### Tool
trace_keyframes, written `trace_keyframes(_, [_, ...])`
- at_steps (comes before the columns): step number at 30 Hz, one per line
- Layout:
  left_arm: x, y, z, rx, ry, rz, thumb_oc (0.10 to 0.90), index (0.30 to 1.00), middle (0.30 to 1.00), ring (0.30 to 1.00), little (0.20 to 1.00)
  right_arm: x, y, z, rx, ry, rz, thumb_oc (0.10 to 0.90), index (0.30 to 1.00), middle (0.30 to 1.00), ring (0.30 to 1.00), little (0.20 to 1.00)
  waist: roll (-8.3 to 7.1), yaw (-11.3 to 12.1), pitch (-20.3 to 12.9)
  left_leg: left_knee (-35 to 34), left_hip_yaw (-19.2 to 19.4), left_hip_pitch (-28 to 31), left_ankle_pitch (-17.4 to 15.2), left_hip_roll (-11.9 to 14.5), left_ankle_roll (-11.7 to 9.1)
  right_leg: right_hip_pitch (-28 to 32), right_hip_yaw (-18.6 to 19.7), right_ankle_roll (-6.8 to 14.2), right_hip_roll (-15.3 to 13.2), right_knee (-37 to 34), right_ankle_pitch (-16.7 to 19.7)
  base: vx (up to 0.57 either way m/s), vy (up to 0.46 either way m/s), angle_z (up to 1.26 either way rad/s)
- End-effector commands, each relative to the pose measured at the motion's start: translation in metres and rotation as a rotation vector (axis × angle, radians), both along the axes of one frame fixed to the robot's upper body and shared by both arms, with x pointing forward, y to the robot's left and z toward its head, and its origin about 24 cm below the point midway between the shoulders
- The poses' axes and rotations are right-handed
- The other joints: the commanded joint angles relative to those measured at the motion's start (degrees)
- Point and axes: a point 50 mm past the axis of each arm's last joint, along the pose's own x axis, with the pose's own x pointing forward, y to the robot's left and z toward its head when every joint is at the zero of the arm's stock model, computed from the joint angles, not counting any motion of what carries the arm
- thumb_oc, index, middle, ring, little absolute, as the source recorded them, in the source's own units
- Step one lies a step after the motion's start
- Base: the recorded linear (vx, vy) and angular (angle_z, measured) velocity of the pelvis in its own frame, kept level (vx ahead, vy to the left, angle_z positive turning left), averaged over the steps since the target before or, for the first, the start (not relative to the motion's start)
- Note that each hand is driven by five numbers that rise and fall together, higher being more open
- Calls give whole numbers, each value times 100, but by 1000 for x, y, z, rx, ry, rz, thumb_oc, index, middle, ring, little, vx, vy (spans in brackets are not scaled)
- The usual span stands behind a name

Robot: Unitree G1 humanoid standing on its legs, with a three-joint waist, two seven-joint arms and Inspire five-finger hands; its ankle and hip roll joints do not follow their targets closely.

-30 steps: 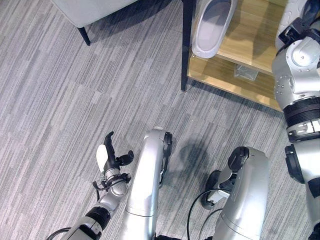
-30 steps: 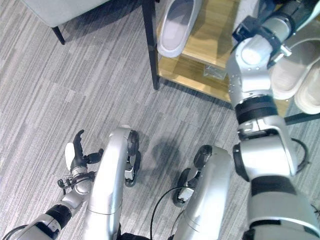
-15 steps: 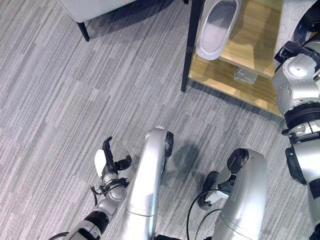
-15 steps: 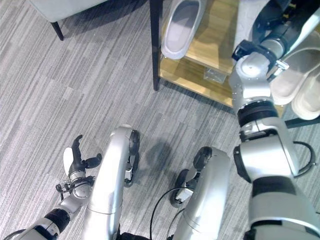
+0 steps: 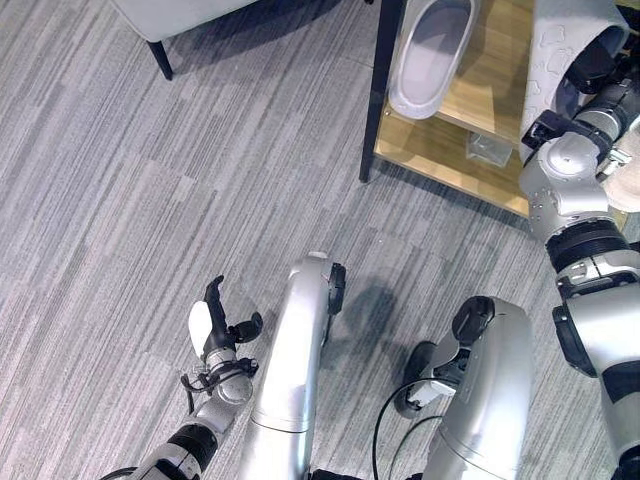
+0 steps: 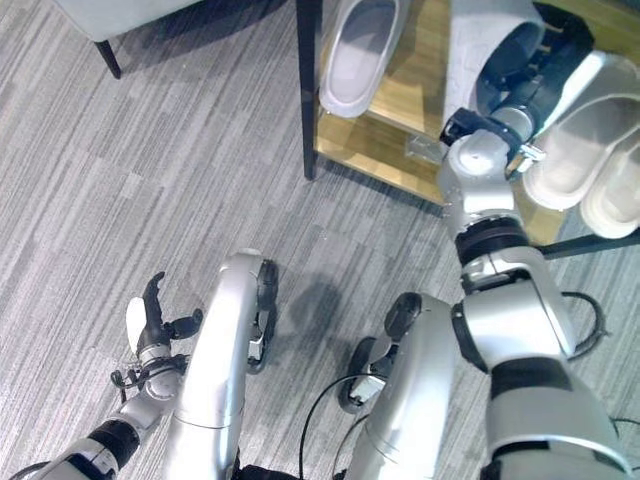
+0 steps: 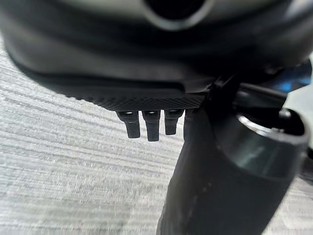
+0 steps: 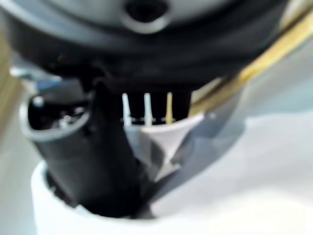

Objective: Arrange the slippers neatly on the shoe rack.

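My right hand (image 6: 517,72) reaches up to the wooden shoe rack (image 5: 447,150) and is shut on a white slipper (image 6: 472,40), which it holds over the shelf. In the right wrist view the thumb (image 8: 100,161) goes down into the slipper's (image 8: 244,191) opening. A grey slipper (image 5: 432,48) lies on the shelf by the rack's black post (image 5: 377,95). Two beige slippers (image 6: 585,135) rest at the rack's right end. Down at the lower left, my left hand (image 5: 214,322) hangs open over the carpet, holding nothing.
A grey piece of furniture with a dark leg (image 5: 158,58) stands at the top left. A small clear item (image 5: 490,148) lies on the rack's lower shelf. Grey striped carpet (image 5: 150,200) covers the floor.
My right arm has moved down, bringing the white slipper further into view over the shelf. The left hand has dropped slightly and stays open.
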Motion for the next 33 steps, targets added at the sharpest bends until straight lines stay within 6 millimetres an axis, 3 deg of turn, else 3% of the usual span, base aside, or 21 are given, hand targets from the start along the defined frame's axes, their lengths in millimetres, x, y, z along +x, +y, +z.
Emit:
trace_keyframes(1, [-3, -5, 8, -3, -86, -59, 800, 900, 900, 900, 900, -20, 18, 67, -68, -287, 34, 400, 300, 300, 300, 300, -117, 461, -191, 330, -819, 368, -1344, -226, 153, -95, 466, -510, 44, -300, 505, 0, 0, 0])
trace_keyframes(9, [-2, -9, 9, -3, -103, -55, 800, 900, 900, 900, 900, -25, 26, 81, -63, -341, -17, 400, 300, 300, 300, 300, -122, 478, -191, 295, -809, 368, -1344, -216, 161, -74, 399, -488, 29, -384, 569, 5, 2, -1])
trace_keyframes(20, [-7, -9, 1, -11, -81, -35, 800, 900, 900, 900, 900, -31, 1, 82, -4, -356, -104, 400, 300, 300, 300, 300, -143, 477, -191, 333, -751, 368, -1344, -225, 162, -78, 442, -492, 17, -355, 564, 0, 0, 0])
trace_keyframes(22, [-8, -10, 1, -12, -78, -39, 800, 900, 900, 900, 900, -32, 0, 83, 37, -387, -93, 764, 846, 846, 846, 846, -142, 469, -191, 335, -732, 368, -1344, -231, 159, -84, 454, -500, 27, -351, 560, 0, 0, 0])
trace_keyframes(23, [-8, -10, 0, -10, -71, -39, 800, 900, 900, 900, 900, -33, 0, 83, 57, -402, -91, 800, 900, 900, 900, 900, -138, 463, -191, 337, -732, 368, -1344, -235, 157, -86, 461, -508, 38, -355, 560, 0, 0, 0])
trace_keyframes(27, [-7, -12, -2, -23, -58, -50, 800, 900, 900, 900, 900, -33, 6, 80, 86, -427, -65, 800, 900, 900, 900, 900, -155, 438, -191, 334, -711, 368, -1344, -229, 144, -93, 476, -520, 54, -337, 563, 0, 8, 0])
trace_keyframes(33, [-14, -21, -14, 10, 10, -115, 800, 900, 900, 900, 900, -35, -2, 80, 115, -436, -87, 800, 900, 900, 900, 900, -81, 420, -191, 328, -670, 368, -1344, -245, 152, -106, 527, -535, 80, -302, 540, -2, 5, 0])
